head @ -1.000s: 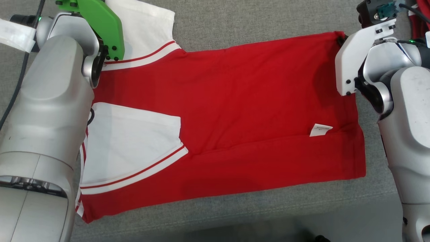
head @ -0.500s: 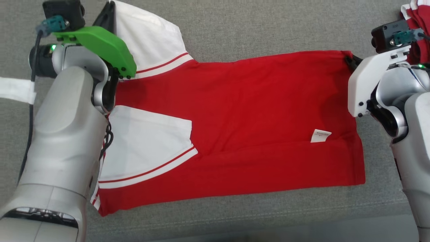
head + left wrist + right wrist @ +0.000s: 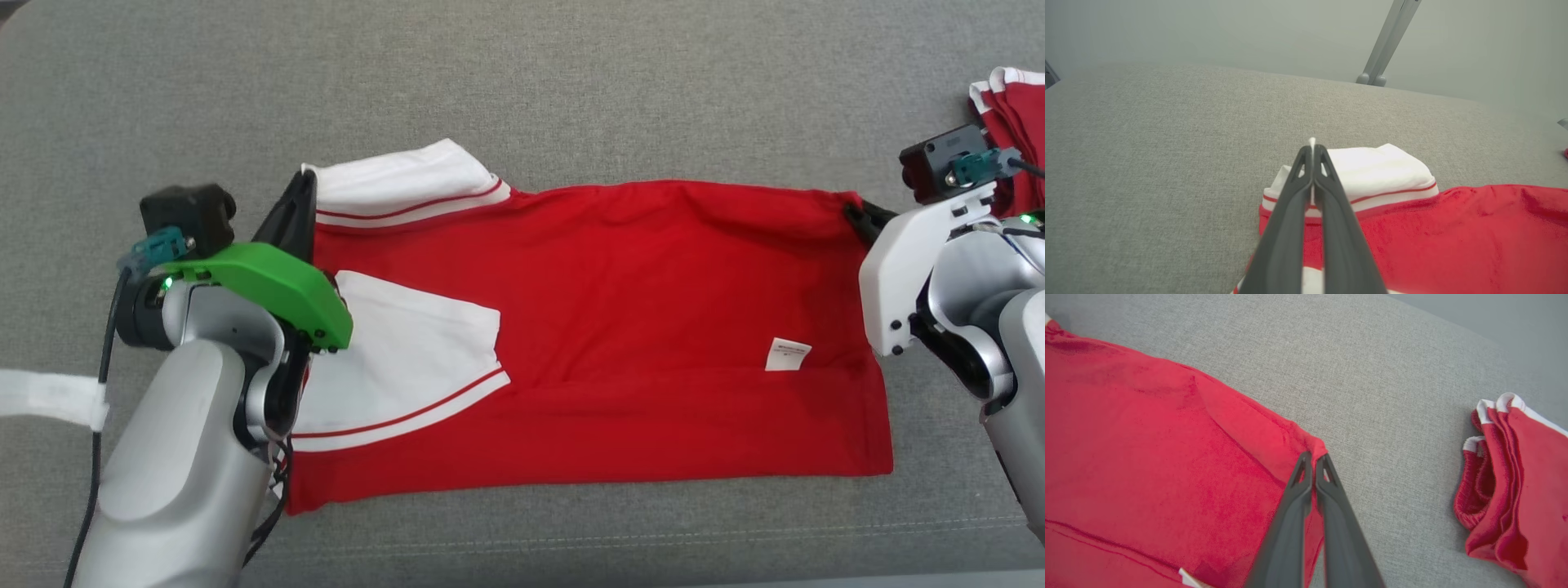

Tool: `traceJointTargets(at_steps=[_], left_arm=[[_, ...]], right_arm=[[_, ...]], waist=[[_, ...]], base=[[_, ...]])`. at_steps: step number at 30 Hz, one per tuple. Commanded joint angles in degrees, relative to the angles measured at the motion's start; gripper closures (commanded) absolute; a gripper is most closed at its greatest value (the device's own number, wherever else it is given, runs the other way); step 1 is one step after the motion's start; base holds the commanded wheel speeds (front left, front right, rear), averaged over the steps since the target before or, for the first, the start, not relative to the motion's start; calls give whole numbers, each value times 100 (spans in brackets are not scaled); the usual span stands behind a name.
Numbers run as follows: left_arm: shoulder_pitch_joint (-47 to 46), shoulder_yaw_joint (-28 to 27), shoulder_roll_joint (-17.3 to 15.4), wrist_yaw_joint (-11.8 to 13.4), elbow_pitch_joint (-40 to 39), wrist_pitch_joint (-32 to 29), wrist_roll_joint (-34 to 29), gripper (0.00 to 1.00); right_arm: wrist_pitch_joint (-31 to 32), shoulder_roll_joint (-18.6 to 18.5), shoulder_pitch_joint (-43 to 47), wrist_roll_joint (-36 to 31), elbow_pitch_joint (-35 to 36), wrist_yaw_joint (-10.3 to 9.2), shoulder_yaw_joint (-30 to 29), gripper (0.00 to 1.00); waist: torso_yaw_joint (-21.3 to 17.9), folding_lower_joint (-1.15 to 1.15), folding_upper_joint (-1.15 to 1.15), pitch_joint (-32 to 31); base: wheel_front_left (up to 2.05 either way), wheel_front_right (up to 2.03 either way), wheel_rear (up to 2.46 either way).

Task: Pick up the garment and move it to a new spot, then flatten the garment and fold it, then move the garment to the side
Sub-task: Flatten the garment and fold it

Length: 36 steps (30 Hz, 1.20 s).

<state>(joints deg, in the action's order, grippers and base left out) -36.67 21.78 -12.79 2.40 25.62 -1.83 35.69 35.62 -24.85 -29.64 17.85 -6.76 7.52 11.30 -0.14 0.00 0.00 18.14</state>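
Note:
The garment (image 3: 637, 327) is a red shirt with white, red-striped sleeves, lying sideways on a grey cushion (image 3: 522, 90). My left gripper (image 3: 300, 189) is shut on the far white sleeve at the shirt's far left corner. In the left wrist view a sliver of white cloth shows between the closed fingertips of the left gripper (image 3: 1312, 146), with the garment (image 3: 1453, 237) just beyond them. My right gripper (image 3: 854, 214) is shut on the far right corner of the hem. In the right wrist view the right gripper (image 3: 1314, 458) pinches that red corner of the garment (image 3: 1147, 457), which is raised into a ridge.
A second red garment (image 3: 1012, 98), folded, lies at the far right of the cushion, also seen as a folded pile (image 3: 1506, 477) close to my right fingers. A white label (image 3: 788, 354) lies on the shirt. A grey stand leg (image 3: 1384, 45) rises behind the cushion.
The head camera has shifted, so more of the far cushion shows. Both grippers have carried the shirt's far edge toward the near edge; the far white sleeve looks shorter and bunched.

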Motion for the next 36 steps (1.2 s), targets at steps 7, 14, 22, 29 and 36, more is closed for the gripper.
traceJointTargets(at_steps=[7,14,22,29,36], left_arm=[[1487,-67,-411,673,-1845,-533,118,100],[2272,-117,-578,1067,-2643,-791,162,100],[2646,-103,-590,1249,-2912,-900,228,100],[2867,-67,-543,1334,-2877,-929,283,100],[3139,5,-543,1344,-2799,-959,345,100]], right_arm=[[-196,-672,275,505,345,-8,786,100],[-367,-1412,141,689,430,-8,1523,100],[-319,-2059,-143,1050,522,-8,2620,100],[-324,-2344,-483,1075,399,-8,3525,100],[-264,-2565,-894,1219,113,-8,4426,94]], waist=[[55,0,0,-270],[59,0,0,-334],[115,0,0,-335],[189,0,0,-360],[290,0,0,-499]], base=[[0,0,0],[0,0,0],[0,0,0],[0,0,0],[0,0,0]])
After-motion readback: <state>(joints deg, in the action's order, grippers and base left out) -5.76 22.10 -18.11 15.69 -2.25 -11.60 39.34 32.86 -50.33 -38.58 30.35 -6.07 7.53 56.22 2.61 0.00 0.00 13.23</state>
